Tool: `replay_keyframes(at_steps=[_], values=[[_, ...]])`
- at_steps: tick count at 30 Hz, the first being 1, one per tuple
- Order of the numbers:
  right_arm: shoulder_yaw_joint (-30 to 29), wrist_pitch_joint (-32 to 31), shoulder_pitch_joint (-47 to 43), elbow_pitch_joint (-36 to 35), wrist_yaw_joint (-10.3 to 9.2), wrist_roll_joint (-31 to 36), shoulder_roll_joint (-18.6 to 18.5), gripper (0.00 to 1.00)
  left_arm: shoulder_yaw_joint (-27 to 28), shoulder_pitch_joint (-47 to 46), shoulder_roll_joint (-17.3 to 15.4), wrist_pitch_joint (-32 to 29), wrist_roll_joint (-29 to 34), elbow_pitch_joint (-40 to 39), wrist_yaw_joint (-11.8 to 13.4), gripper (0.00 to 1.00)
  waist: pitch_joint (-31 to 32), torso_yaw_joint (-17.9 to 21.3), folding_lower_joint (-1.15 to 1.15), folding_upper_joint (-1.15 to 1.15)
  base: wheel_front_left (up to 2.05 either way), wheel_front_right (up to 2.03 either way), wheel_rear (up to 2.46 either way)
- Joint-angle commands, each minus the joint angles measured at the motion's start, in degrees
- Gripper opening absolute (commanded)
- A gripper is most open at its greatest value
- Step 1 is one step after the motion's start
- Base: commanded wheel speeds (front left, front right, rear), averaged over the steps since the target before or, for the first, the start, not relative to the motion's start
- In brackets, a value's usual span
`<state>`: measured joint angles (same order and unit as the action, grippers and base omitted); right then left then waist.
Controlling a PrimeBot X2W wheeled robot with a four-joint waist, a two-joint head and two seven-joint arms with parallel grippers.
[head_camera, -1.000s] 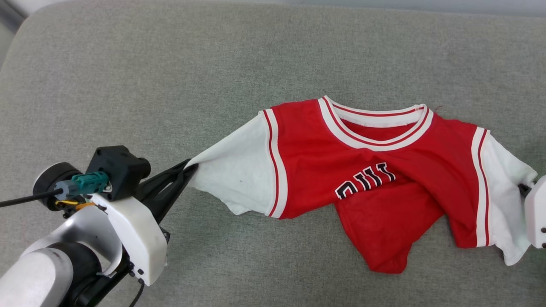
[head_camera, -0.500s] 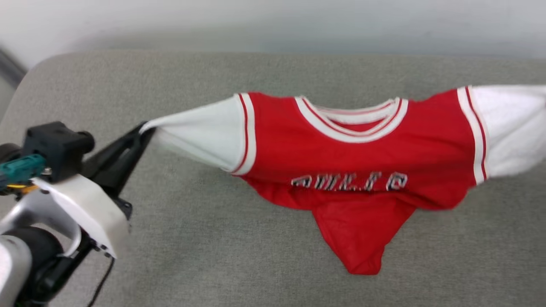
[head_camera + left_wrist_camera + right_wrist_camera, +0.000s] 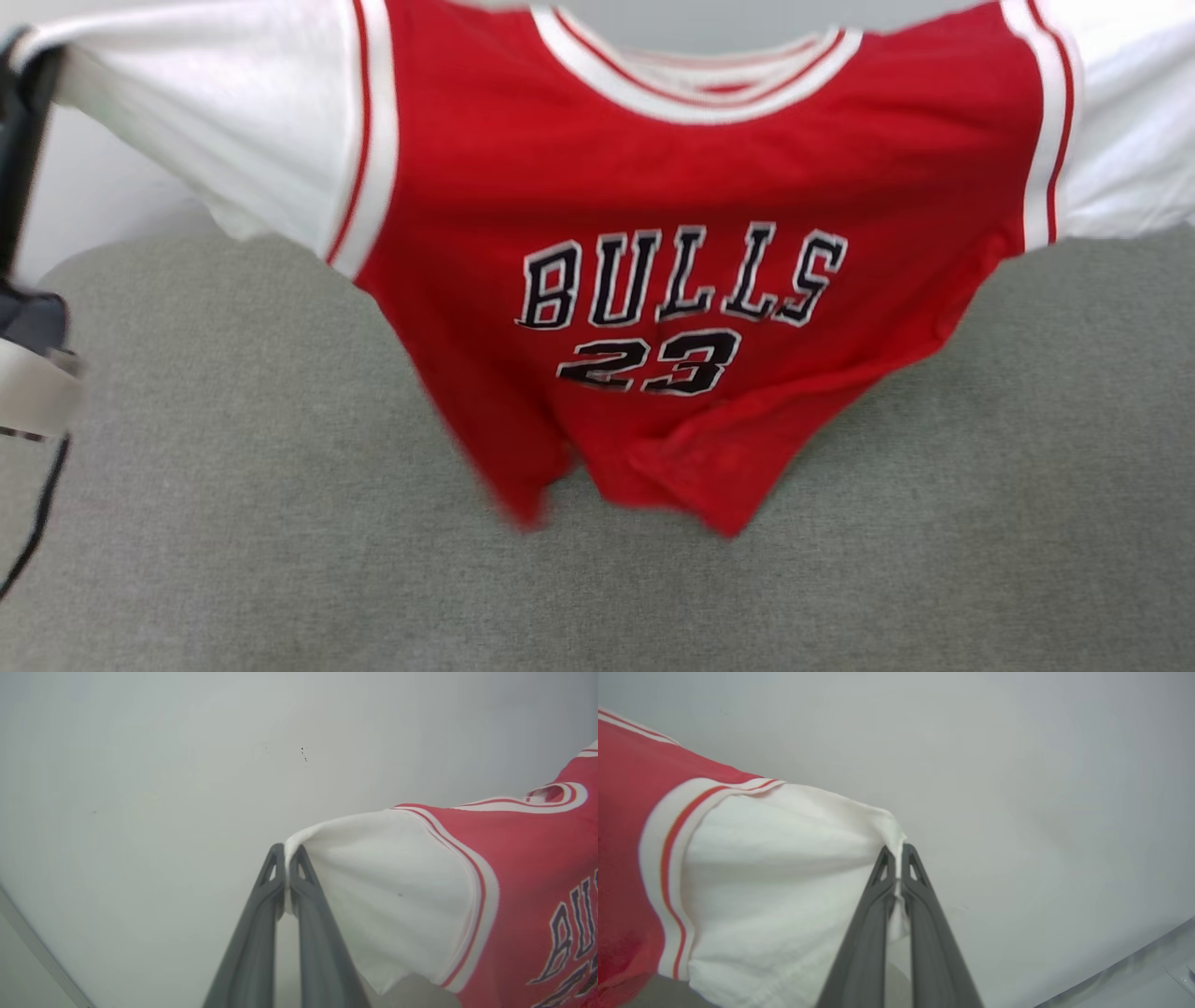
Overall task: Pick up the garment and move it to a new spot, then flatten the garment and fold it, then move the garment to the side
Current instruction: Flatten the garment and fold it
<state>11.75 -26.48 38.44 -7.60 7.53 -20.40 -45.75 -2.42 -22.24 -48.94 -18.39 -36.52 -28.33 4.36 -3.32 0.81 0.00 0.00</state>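
The garment (image 3: 653,168), a red jersey with white sleeves and "BULLS 23" on the chest, hangs stretched wide in the air, chest facing the head camera. My left gripper (image 3: 286,851) is shut on the tip of one white sleeve (image 3: 383,882); its dark fingers (image 3: 28,140) show at the head view's left edge. My right gripper (image 3: 899,851) is shut on the edge of the other white sleeve (image 3: 784,868). The lower hem (image 3: 653,476) hangs crumpled over the grey cushion.
A grey fabric cushion (image 3: 233,523) spreads below the garment, with its rounded back corner at the left. Behind it stands a plain pale wall (image 3: 140,765). A pale part of my left arm (image 3: 33,392) and its cable sit at the left edge.
The garment has gone from lying crumpled on the cushion to hanging spread in the air. Both arms have risen, the right gripper has closed on its sleeve, and the head camera has tilted up.
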Motion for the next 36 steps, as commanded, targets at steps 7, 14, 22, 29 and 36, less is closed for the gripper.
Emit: replay_keyframes(at_steps=[7,14,22,29,36], values=[[-1.60,-0.15,4.21,-3.07,-0.07,-0.65,0.70,0.00,4.37,-4.51,-3.17,-0.55,-0.74,-1.35,0.41,0.00,1.20,1.68,0.00,0.00,0.00,0.00,0.00],[-1.61,1.28,8.41,-2.70,-0.07,-1.84,1.65,0.00,5.05,-10.17,-4.53,-0.01,-1.63,1.46,-1.14,0.00,-1.86,2.91,0.00,0.00,0.00,0.00,0.00],[-2.86,2.64,16.87,-1.64,-0.07,-3.72,3.90,0.00,2.67,-21.65,-5.24,1.50,-0.95,6.70,-3.53,0.00,-11.91,3.61,0.00,0.00,0.00,0.00,0.00],[-2.04,4.02,29.09,4.15,-0.07,-2.25,5.43,0.00,-3.15,-39.35,-2.93,4.04,1.43,15.66,-7.50,0.00,-22.45,3.27,0.00,0.00,0.00,0.00,0.00],[-1.55,7.74,45.17,14.41,-0.07,1.62,8.77,0.00,-9.76,-61.76,2.33,8.74,6.74,29.89,-10.01,0.00,-30.70,2.22,0.00,0.00,0.00,0.00,0.00]])
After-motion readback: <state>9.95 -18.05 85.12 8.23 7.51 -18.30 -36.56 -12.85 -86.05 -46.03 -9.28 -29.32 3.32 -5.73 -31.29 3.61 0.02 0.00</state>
